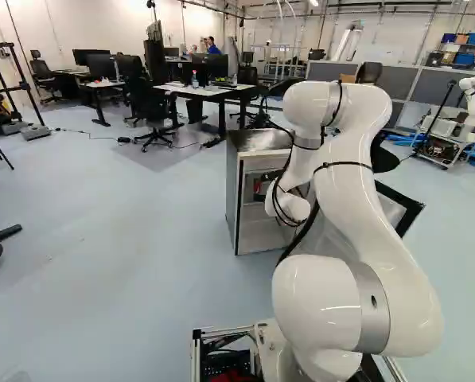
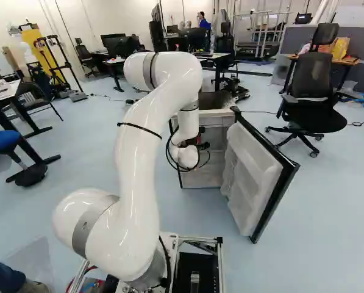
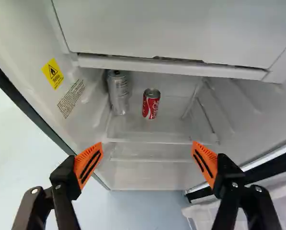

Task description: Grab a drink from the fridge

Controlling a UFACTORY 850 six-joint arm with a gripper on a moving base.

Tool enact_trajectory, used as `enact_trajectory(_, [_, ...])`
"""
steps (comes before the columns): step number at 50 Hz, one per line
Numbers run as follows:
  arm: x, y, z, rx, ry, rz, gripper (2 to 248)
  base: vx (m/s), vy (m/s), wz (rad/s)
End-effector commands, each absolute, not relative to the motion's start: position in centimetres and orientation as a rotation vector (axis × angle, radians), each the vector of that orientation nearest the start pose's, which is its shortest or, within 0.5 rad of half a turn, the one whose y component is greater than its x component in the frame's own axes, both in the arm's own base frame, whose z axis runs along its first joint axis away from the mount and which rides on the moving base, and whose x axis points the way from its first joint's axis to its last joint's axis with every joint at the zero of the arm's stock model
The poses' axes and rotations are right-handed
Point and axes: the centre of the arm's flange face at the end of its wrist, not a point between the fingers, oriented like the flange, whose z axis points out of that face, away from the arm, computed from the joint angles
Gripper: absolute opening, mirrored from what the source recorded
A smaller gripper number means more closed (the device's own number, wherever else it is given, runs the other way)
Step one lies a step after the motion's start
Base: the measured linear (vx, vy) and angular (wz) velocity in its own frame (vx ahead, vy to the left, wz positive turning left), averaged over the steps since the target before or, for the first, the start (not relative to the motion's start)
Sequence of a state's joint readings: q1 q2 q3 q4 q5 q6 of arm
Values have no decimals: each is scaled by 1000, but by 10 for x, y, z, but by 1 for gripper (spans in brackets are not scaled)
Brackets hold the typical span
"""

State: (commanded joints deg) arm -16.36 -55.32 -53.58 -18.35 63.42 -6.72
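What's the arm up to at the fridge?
Going for a drink, it seems. The fridge door is open and the arm reaches in front of the fridge. Its gripper is open and holds nothing. Ahead of it, a red can and a taller silver can stand side by side on a shelf. Neither has been grabbed yet.

Silver can (image 3: 118, 93) and red can (image 3: 151, 104), toward the shelf's back edge: smooth metal, slight shine. Shelf (image 3: 138, 127): translucent plastic, glossy. Fridge liner (image 3: 257, 112): white plastic, smooth, soft sheen. Orange pads (image 3: 87, 165): matt, ribbed, rubbery look. Arm (image 2: 139, 146): glossy white shell (throws back the room lights), grey metallic bands. Fridge top (image 1: 261, 141): shiny, metallic-looking. Floor (image 1: 126, 263): smooth, faint sheen.
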Motion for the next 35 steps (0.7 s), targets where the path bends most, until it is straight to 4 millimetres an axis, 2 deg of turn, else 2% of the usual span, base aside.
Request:
enact_trajectory(21, [549,-149,76,-2710,-202,-1659,247,0,0,0])
enact_trajectory(35, [562,-151,54,-2706,-208,-1664,247,0,0,0])
